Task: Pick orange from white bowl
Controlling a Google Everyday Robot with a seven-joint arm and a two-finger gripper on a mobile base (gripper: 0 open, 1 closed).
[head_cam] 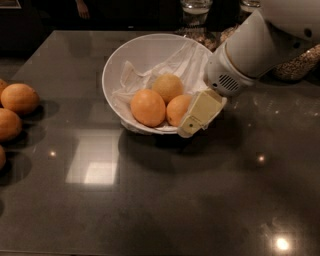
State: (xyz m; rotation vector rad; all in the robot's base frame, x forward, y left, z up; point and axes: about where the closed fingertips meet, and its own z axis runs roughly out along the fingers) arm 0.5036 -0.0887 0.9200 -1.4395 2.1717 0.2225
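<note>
The white bowl [131,55], lined with crumpled white paper, stands at the middle back of the dark table. It holds three fruits. The orange [176,109] lies at the front right. A larger egg-shaped orange fruit [148,107] lies to its left and a paler yellowish fruit [168,87] behind. My gripper [196,117], cream-coloured on a white arm [250,50], comes in from the upper right. It hangs over the bowl's front right rim, right beside the orange, and covers the orange's right edge.
Several orange fruits [19,98] lie on the table along the left edge. Glass jars [196,9] stand behind the bowl. A container of grains [296,64] stands at the right, behind the arm. The dark table top [165,200] stretches in front of the bowl.
</note>
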